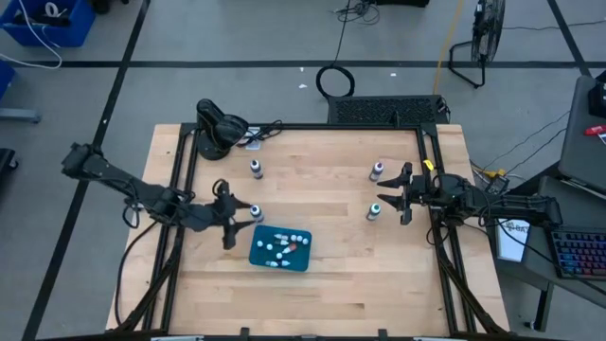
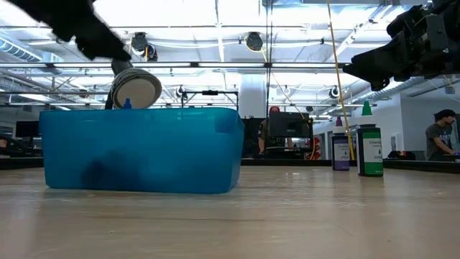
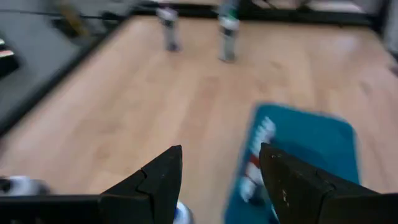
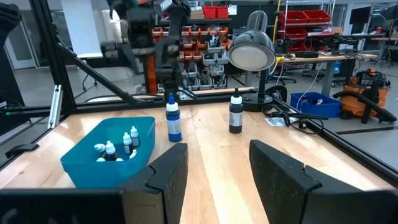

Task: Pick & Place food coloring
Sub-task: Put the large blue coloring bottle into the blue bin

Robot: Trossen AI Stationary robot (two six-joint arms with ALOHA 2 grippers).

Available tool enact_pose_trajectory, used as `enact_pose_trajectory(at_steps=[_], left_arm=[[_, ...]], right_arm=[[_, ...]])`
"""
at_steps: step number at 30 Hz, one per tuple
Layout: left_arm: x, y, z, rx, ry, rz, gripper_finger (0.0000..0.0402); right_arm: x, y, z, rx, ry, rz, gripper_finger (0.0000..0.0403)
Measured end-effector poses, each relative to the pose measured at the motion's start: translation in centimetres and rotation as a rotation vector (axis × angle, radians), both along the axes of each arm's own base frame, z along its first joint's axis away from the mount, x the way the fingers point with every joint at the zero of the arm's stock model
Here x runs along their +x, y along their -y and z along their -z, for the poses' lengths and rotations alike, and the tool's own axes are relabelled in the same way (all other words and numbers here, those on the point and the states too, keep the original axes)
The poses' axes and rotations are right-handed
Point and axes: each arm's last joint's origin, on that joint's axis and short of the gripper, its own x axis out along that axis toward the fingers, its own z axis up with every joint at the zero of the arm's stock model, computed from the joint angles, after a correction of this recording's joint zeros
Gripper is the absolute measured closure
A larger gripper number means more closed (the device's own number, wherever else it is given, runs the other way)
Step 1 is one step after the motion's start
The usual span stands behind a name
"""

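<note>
Wooden table (image 1: 331,284): teal tray (image 1: 258,254) holds tiny dropper bottles (image 1: 281,245)

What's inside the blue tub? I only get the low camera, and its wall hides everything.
Observer: Lots of tiny dropper bottles lie in the tub.
Operator: I see two big bottles. Any more?
Observer: Yes, two more: a dark bottle near the lamp, and a blue bottle just ahead of the left gripper.
Operator: Is a gripper holding one?
Observer: No. The left gripper and the right gripper are both open and empty.
</note>
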Motion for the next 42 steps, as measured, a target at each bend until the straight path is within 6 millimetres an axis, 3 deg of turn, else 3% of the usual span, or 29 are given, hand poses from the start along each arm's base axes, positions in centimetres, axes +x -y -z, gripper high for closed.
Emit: enact_pose_trajectory(at_steps=[6, 11, 15, 20, 35, 42], left_arm=[[2.0, -2.2, -3.2, -0.105, -0.132, -0.225, 0.0185], [4.3, -3.9, -2.2, -0.125, -0.46, -0.376, 0.0185], [6.3, -4.2, -1.1, -0.075, -0.632, -0.225, 0.0185], [7.6, -3.8, 0.2, -0.09, -0.705, -0.093, 0.0185], [8.0, -4.3, 1.1, -0.11, -0.757, -0.082, 0.0185], [9.3, -4.2, 3.6, -0.113, -0.858, -0.077, 0.0185]], right_arm=[[0.0, 0.0, 0.0, 0.0, 0.0, 0.0, 0.0243], [0.0, 0.0, 0.0, 0.0, -0.001, 0.0, 0.0243], [0.0, 0.0, 0.0, 0.0, -0.001, 0.0, 0.0243], [0.0, 0.0, 0.0, 0.0, -0.001, 0.0, 0.0243], [0.0, 0.0, 0.0, 0.0, -0.001, 0.0, 0.0243], [0.0, 0.0, 0.0, 0.0, -0.001, 0.0, 0.0243]])
